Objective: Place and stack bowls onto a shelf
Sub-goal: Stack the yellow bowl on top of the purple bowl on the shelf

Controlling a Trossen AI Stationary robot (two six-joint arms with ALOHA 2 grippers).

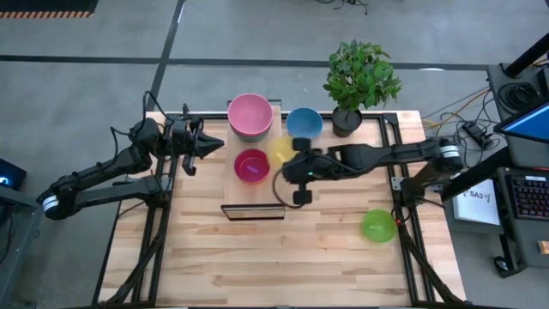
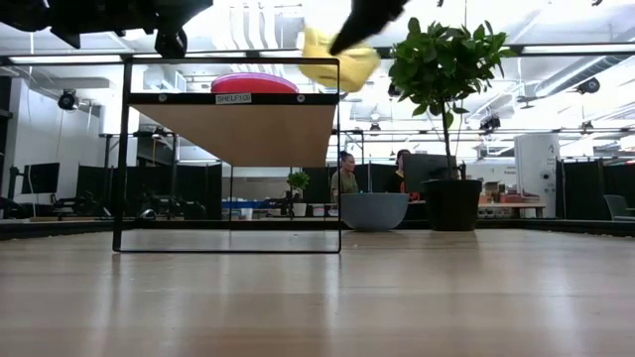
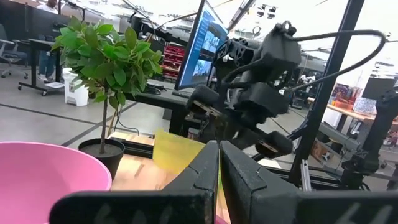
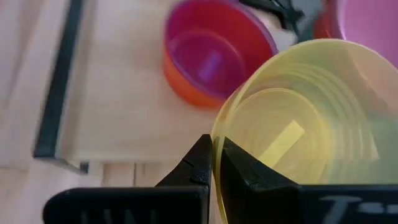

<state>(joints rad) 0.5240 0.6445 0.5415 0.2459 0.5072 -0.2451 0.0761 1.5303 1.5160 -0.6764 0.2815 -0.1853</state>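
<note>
Slatted tabletop (image 1: 257, 257). Right gripper (image 4: 214, 163): fingers clamped on rim of yellow bowl (image 4: 298, 134), held aloft over shelf (image 1: 257, 184). Purple bowl (image 4: 211, 56), nested in an orange one, sits on shelf just beyond. Left gripper (image 3: 219, 163): fingers together, beside pink bowl (image 1: 250, 116).

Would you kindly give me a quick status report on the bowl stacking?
Right pincer shut on yellow bowl, airborne by the shelf. Left pincer shut, waiting beside. Nothing in the way.

At upper centre, a dark claw (image 2: 349, 38) holds a tilted yellow plastic bowl (image 2: 340, 62) above the pale wood, dark-framed shelf (image 2: 234, 129), beside a red bowl (image 2: 255, 83).
</note>
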